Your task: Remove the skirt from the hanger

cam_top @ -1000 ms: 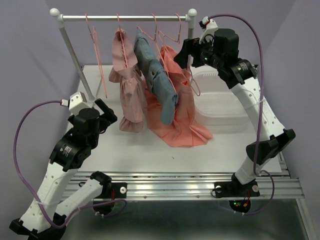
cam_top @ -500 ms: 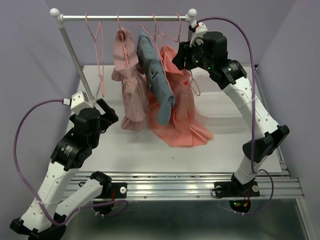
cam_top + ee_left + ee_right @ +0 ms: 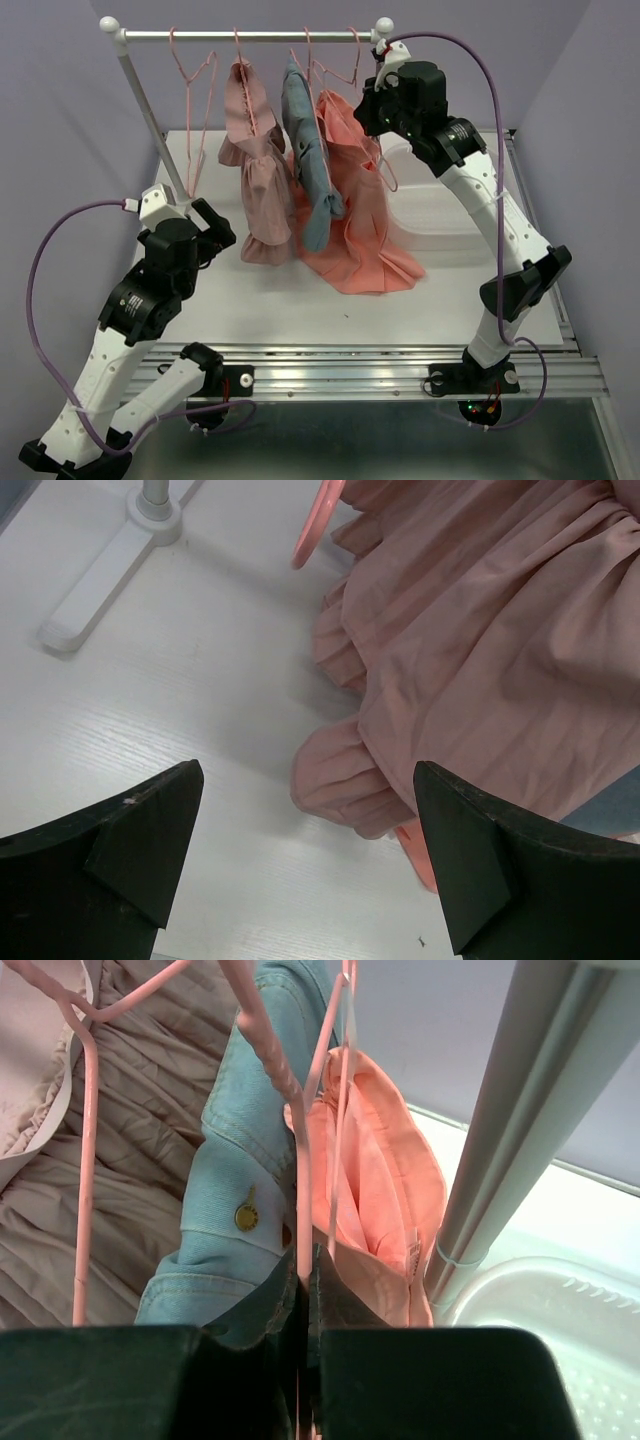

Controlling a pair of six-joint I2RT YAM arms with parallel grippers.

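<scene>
The salmon-coral skirt (image 3: 360, 225) hangs at the right end of the rail, its hem pooled on the table. In the right wrist view the skirt (image 3: 385, 1180) is just right of the jaws. My right gripper (image 3: 368, 108) is up at the skirt's top, and in its own view the right gripper (image 3: 305, 1260) is shut on a thin pink wire of the hanger (image 3: 298, 1160), between the denim and the skirt. My left gripper (image 3: 207, 217) hovers high over the table left of the garments. The left gripper (image 3: 305, 780) is open and holds nothing.
A dusty-pink ruffled garment (image 3: 255, 170) and a blue denim garment (image 3: 312, 170) hang left of the skirt. An empty pink hanger (image 3: 195, 110) hangs near the rail's (image 3: 240, 35) left post. A white tray (image 3: 440, 205) lies behind the skirt, by the right post (image 3: 510, 1110).
My right arm has moved left to the skirt's top and shut its jaws on the hanger wire. The hanging garments have swung slightly. The left arm has stayed put.
</scene>
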